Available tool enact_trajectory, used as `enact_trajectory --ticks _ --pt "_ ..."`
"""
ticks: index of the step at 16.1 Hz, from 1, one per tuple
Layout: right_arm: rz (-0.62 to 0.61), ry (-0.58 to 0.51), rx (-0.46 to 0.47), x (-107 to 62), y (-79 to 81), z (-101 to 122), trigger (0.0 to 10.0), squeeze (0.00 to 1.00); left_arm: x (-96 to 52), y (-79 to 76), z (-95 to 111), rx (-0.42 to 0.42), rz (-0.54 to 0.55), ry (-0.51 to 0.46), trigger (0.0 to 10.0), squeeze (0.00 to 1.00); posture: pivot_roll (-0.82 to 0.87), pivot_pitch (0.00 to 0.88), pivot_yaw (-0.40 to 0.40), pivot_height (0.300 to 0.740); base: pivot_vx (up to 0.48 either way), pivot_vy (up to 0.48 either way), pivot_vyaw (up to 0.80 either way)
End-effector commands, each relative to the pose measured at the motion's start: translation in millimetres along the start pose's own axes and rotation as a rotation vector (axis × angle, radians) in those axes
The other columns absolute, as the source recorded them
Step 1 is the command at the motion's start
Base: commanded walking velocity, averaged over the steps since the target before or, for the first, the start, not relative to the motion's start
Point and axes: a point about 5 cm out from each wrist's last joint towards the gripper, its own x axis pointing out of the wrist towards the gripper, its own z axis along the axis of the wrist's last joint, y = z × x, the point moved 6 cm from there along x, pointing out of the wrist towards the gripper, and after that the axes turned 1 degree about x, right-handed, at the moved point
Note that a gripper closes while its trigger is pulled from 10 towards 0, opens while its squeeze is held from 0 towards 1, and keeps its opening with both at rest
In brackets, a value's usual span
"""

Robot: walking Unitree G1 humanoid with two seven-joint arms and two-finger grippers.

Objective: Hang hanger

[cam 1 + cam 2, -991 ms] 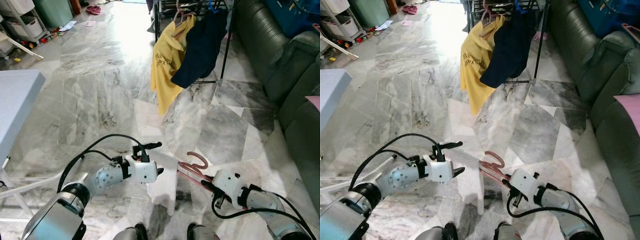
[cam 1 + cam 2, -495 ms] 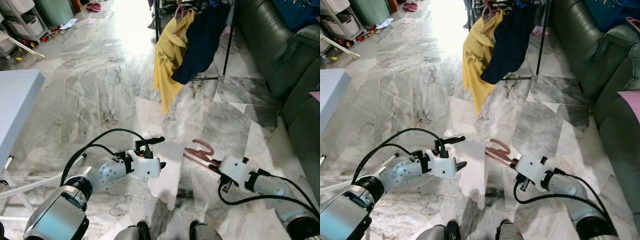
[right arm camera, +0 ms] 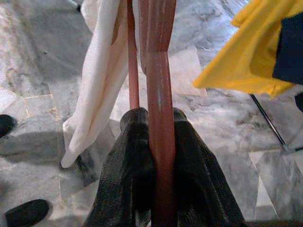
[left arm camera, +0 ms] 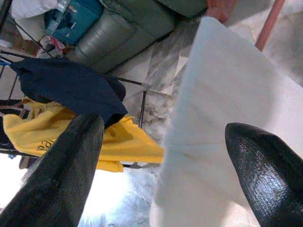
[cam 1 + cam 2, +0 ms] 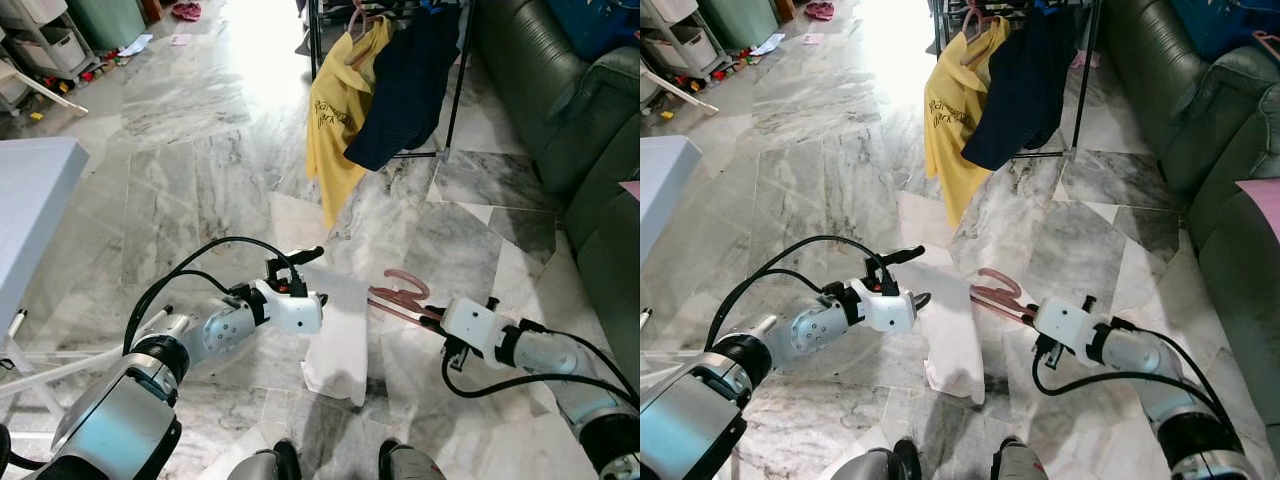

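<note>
Raised higher, right end effector (image 3: 158, 156) clamps pink hanger (image 5: 400, 297); left end effector (image 4: 161, 165) wide beside white cloth (image 5: 340, 335).

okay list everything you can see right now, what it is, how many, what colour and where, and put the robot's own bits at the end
Hanger: one, pink, held out low in front of the robot by the right gripper.
Garment: one, white, draped on the hanger, hanging between the two grippers.
Clothes rack: one, black, standing ahead near the sofa.
Shirt: one, yellow, hanging on the rack.
Dark garment: one, navy, hanging on the rack beside the yellow shirt.
Sofa: one, dark green, along the robot's right.
Table: one, pale grey, at the robot's left.
Floor: grey marble tiles.
Left gripper: jaws open, beside the white garment.
Right gripper: jaws shut on the hanger.
</note>
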Motion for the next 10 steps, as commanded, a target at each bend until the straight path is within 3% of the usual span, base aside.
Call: enact_trajectory --ticks 1,5,6,10 --pt "0.019 -0.065 -0.044 2.9 -3.4 19.2 10.0 0.00 -2.7 -5.2 -6.2 0.012 -0.030 0.028 10.0 0.00 -0.22 0.199 0.109 0.740 0.000 0.000 0.00" --pt "0.056 -0.088 -0.059 3.5 -1.6 28.0 10.0 0.00 0.7 -10.5 -3.2 -0.023 -0.070 0.026 9.8 0.00 -0.22 0.197 0.105 0.740 0.000 0.000 0.00" --pt "0.066 -0.083 -0.066 3.5 -0.1 27.1 10.0 0.00 0.5 -16.1 -0.2 -0.050 -0.109 0.011 0.0 0.00 -0.22 0.197 0.103 0.740 0.000 0.000 0.00" --pt "0.100 -0.076 -0.095 3.5 3.0 29.2 10.0 0.00 -3.6 -40.9 1.4 -0.069 -0.276 0.009 0.0 0.00 -0.22 0.196 0.103 0.740 0.000 0.000 0.00"
